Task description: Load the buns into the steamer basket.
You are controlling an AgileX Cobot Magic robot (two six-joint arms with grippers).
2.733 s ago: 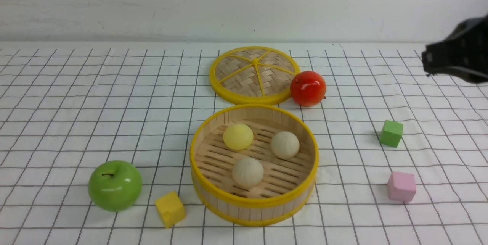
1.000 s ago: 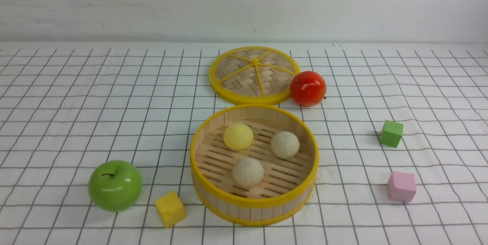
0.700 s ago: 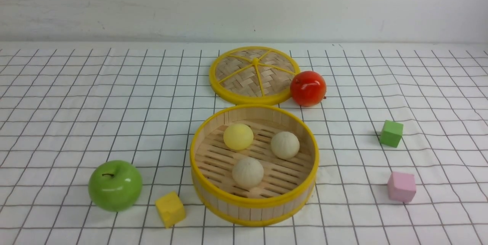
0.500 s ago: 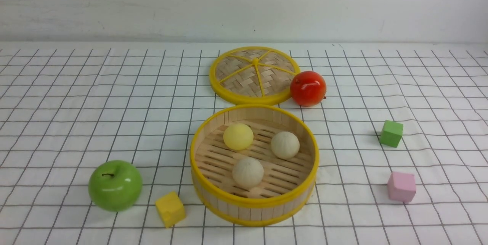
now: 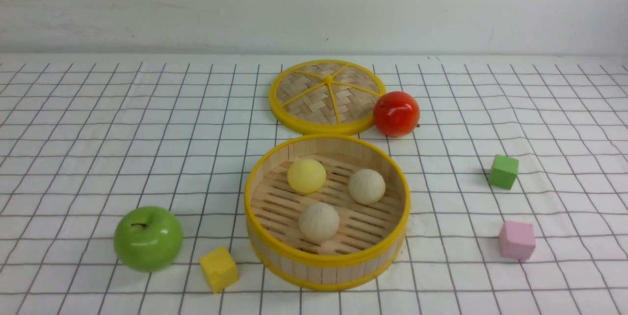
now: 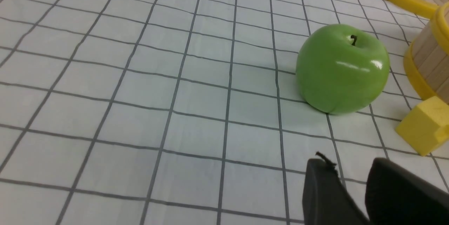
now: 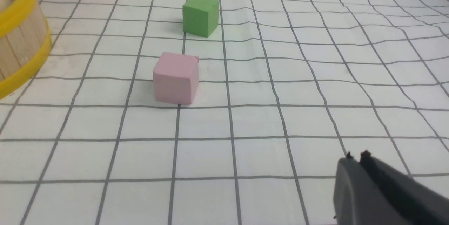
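The steamer basket (image 5: 327, 259) stands in the middle of the checked cloth. All three buns lie on its slatted floor: the pale yellow bun (image 5: 306, 175) at the back left, one cream bun (image 5: 366, 186) at the back right, one cream bun (image 5: 319, 221) at the front. Neither gripper shows in the front view. My left gripper (image 6: 350, 163) is open a little and empty, low over the cloth near the green apple, with the basket's wall (image 6: 429, 60) beyond. My right gripper (image 7: 356, 155) is shut and empty, well right of the basket (image 7: 21, 42).
The flat woven lid (image 5: 326, 95) lies behind the basket, and a red apple (image 5: 396, 113) touches it. A green apple (image 5: 147, 238) and a yellow cube (image 5: 219, 269) sit front left. A green cube (image 5: 503, 171) and a pink cube (image 5: 516, 240) sit on the right.
The dark right arm at the right edge 2.7 s ago has left the front view. Over the last second nothing has moved.
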